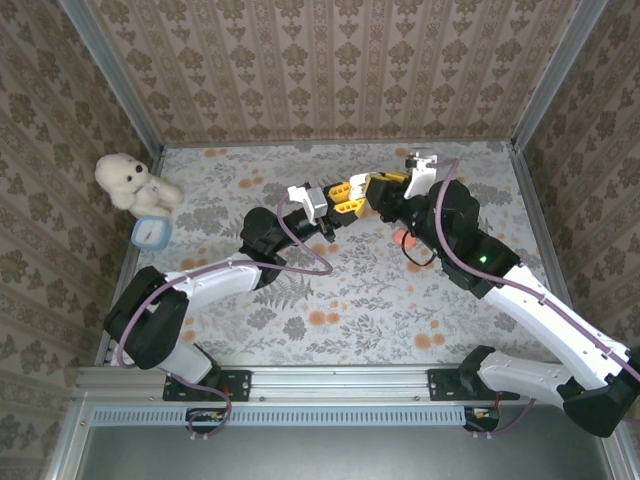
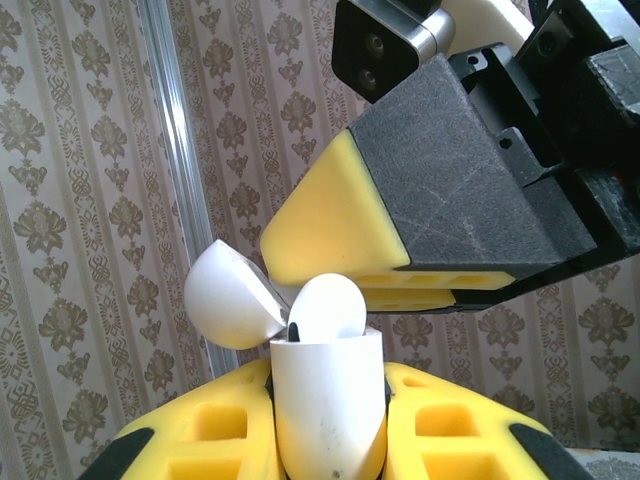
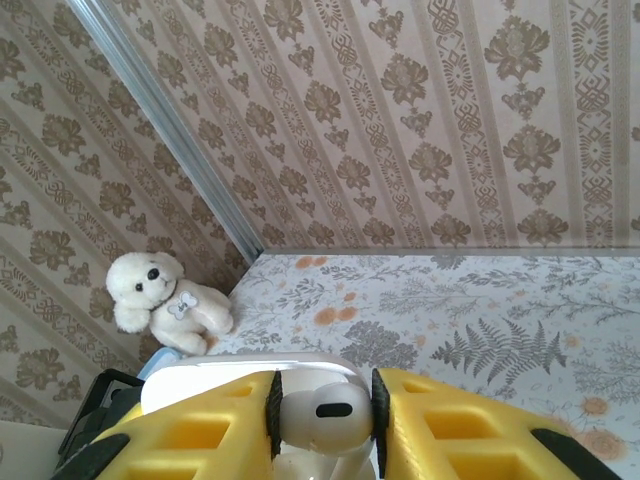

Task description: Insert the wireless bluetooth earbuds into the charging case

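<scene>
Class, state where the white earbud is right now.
In the right wrist view the white earbud sits pinched in the right hand, at the open mouth of the charging case that the left hand grips.

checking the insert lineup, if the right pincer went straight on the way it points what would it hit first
Most likely the open white charging case held in the left pincer: the white earbud in the right pincer sits right at its mouth. Exact depth is unclear.
</scene>
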Motion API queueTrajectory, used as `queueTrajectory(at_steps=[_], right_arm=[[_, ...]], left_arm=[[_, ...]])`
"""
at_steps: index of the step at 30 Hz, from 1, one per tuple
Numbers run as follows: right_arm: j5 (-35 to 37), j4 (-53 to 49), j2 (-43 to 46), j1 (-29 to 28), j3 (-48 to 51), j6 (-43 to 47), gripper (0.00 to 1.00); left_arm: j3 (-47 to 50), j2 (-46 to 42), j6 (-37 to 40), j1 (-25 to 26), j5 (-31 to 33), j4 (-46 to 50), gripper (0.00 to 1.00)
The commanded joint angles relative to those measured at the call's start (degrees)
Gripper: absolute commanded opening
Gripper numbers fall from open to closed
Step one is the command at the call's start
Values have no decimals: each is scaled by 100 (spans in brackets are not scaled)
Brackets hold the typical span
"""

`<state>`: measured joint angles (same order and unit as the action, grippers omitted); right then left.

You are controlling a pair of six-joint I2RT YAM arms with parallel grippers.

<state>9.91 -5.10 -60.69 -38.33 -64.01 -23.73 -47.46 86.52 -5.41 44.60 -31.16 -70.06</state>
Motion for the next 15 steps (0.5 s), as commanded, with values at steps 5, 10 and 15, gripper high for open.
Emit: queueTrajectory(at_steps=[5, 10, 15], right_arm=[[-88, 67, 160, -166, 186, 185, 32], [-121, 27, 171, -243, 212, 196, 32], [-125, 20, 153, -323, 219, 193, 32]], left_arm=[[-264, 38, -4, 5, -14, -315, 0], [-263, 42, -4, 0, 33, -330, 0], [-254, 66, -25, 3, 83, -339, 0]])
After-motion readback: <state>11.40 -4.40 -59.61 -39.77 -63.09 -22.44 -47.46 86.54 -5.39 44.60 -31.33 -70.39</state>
